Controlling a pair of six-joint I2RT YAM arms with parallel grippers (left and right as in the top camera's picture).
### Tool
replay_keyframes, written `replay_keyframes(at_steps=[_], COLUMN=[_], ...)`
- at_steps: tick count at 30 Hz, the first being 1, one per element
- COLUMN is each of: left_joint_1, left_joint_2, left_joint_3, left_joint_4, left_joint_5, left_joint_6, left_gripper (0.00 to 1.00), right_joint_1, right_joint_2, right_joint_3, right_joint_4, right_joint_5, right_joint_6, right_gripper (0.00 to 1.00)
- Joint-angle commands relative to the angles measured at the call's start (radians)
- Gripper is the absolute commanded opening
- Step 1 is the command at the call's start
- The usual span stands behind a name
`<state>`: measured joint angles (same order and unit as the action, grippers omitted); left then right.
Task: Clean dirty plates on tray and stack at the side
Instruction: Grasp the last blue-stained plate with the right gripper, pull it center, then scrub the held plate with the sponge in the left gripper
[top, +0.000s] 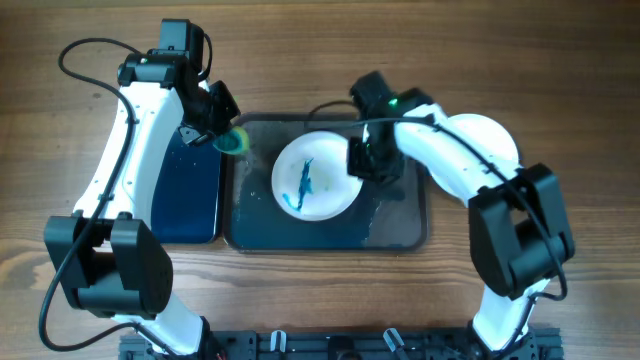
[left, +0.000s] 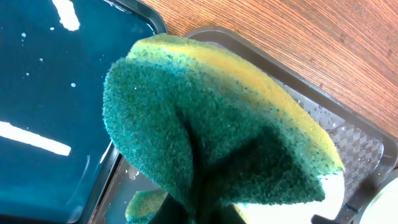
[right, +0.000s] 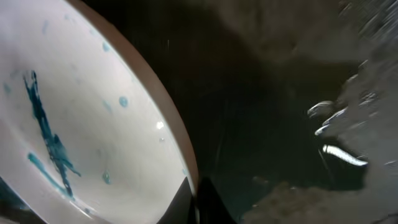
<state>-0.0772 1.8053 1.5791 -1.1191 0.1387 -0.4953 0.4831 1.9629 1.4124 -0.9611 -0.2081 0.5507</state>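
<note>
Between the fingers of the left gripper sits the sponge, folded and pinched hard, with the green scrub face bulging out past the fingertips and the yellow back behind it. It hangs over the rim of the tray, clear of the plate, no contact with the dish yet. Behind those fingers lies the blue basin. Across the way, the right gripper has the plate's rim caught in its pinch, one dark fingertip showing on each side of the edge in the wrist view. Blue smears run down the middle of the plate, well ahead of the right fingertips. My call is that this is the scrub step. Done well, the green face comes down flat on those smears, the pressure stays light so the dish doesn't twist out of the pinch, and the wipes run toward the held edge rather than away from it. Now the murky bits: the left fingers are almost wholly buried behind the sponge in their own camera. The second right finger shows at the rim too, but I cannot tell whether the plate is lifted or resting on the tray floor. That white round shape beyond the right gripper, mostly under the arm, may be a clean plate, but it's too covered to say
</note>
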Motion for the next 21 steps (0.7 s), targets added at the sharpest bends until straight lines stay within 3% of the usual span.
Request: replay_keyframes(at_steps=[1,3,4,9,11,13,18,21], left_joint_1=[0.001,0.0,-0.002,-0.04,-0.06,-0.095,-0.166,-0.22], left_joint_2=[-0.005,-0.005,-0.005,0.004,0.011,0.013,0.013,0.014], left_joint_3=[0.001,0.001,-0.002,-0.045,-0.068,-0.099,-0.128,-0.185], left_joint_4=[0.0,-0.001,0.0,0.013,0.03,0.072,0.11,0.156], left_joint_5=[-0.01,-0.01,-0.01,-0.01,-0.01,-0.01,-0.01,-0.01], left_joint_6=[-0.006,-0.006,-0.006,-0.006,-0.005,0.022,0.048,0.047], left_gripper=[0.04,0.04,0.04,0.04,0.04,0.04,0.04,0.04], right_joint_1=[0.024,0.021,0.02,0.021,0.021,0.021,0.021,0.021], right_joint_2=[-0.006,-0.005,-0.005,-0.005,-0.005,-0.005,-0.005,-0.005], right_joint_3=[-0.007,-0.008,-0.008,-0.034,-0.067,-0.12,-0.162,-0.162], right_joint_4=[0.026,0.027,0.03,0.031,0.066,0.124,0.187,0.218], right_joint_5=[0.011,0.013,0.013,0.013,0.0,-0.022,-0.048,-0.053], right_joint_6=[-0.002,-0.009,-0.009,0.027,0.036,0.058,0.081,0.081], right_gripper=[0.2,0.39,0.42,0.44,0.38,0.24,0.04,0.04])
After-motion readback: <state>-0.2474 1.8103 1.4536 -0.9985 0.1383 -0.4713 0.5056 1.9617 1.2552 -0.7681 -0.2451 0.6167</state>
